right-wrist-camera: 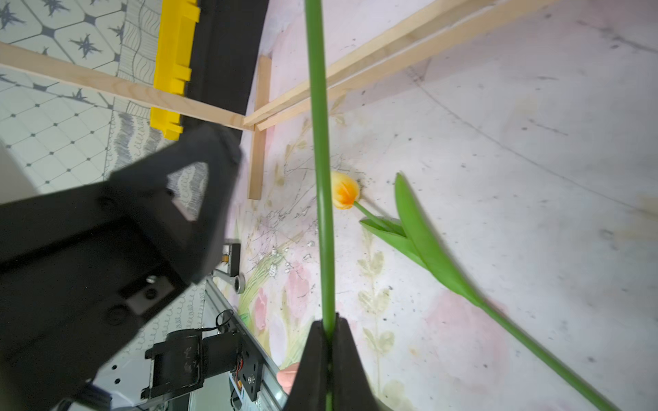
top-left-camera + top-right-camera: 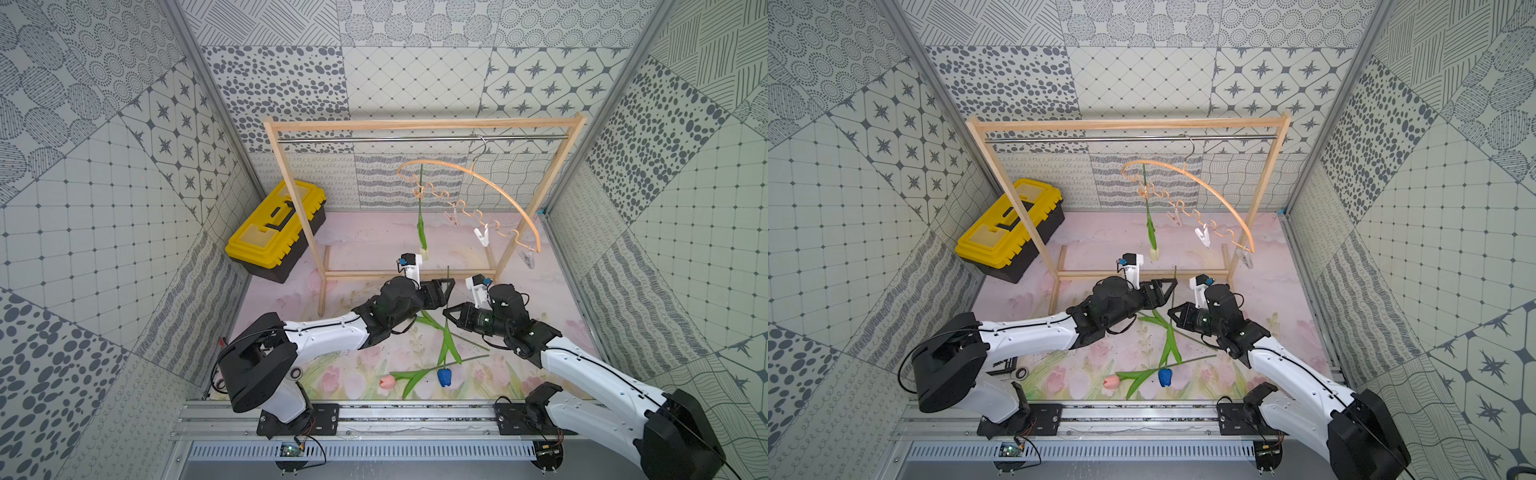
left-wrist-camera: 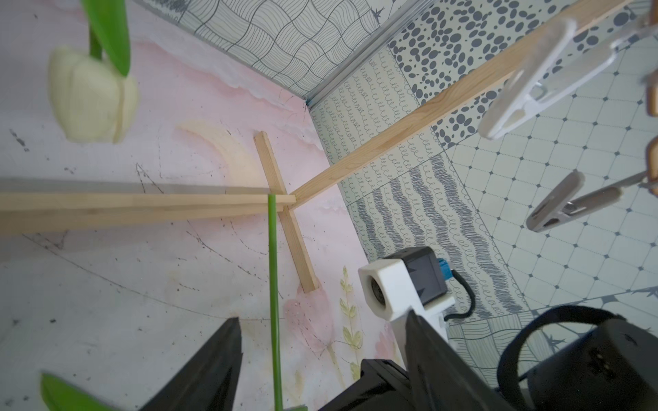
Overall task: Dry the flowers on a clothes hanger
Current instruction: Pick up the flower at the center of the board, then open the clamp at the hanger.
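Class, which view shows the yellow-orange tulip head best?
Right wrist view: the yellow-orange tulip head lies clearly on the mat. Both top views show only its leaves; the left wrist view misses it.

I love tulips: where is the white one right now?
In both top views the white tulip hangs head-down from the left end of the wooden hanger.

White arms (image 2: 328, 332) with black joints (image 2: 399, 296), cables (image 2: 249, 334), left hand (image 2: 449, 293) and right hand (image 2: 446, 312).
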Robot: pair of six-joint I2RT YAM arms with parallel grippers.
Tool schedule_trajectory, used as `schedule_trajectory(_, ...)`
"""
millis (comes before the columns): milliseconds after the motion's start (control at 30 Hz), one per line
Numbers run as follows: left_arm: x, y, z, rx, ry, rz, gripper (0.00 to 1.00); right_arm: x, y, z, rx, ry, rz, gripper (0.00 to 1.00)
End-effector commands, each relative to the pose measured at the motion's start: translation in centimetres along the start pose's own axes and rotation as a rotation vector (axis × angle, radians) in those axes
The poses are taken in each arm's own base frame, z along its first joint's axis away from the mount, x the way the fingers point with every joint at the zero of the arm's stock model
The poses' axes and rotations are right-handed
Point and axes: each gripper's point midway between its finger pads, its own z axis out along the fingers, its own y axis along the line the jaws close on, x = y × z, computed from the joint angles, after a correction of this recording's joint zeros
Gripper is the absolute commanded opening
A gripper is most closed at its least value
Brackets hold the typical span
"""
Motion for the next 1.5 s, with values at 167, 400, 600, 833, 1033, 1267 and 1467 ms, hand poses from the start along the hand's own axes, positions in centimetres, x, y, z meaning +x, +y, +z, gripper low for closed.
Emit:
schedule_trajectory(167,-7.1,-2.6,2.2,0.237,0.018,0.428,0.99,-3.9,-2.1,-1.9,0.037,-0.083,0.001,0.00)
schedule_trajectory(400,-10.8,-5.2,5.8,0.292,-0.005,0.559,0.98,-6.5,-0.2,-2.3,-0.018,-0.106,-0.033,0.00)
schedule_trajectory(600,-13.7,-6.1,7.4,0.229,-0.096,0.591,0.86,-7.1,0.2,-2.4,-0.029,-0.115,-0.040,0.00)
schedule_trajectory(833,-14.3,-6.5,9.2,0.061,-0.176,0.769,0.76,-6.8,0.1,-2.6,-0.042,-0.123,-0.030,0.00)
schedule_trajectory(1033,-15.2,-7.8,8.8,0.035,-0.271,0.802,0.58,-6.4,0.1,-2.9,-0.050,-0.127,-0.025,0.00)
schedule_trajectory(1267,-15.1,-9.0,8.1,0.106,-0.262,0.737,0.56,-6.0,0.0,-3.1,-0.044,-0.120,-0.033,0.00)
schedule_trajectory(1467,-15.8,-8.8,7.4,0.177,-0.222,0.608,0.56,-6.2,0.1,-3.2,-0.040,-0.121,-0.043,0.00)
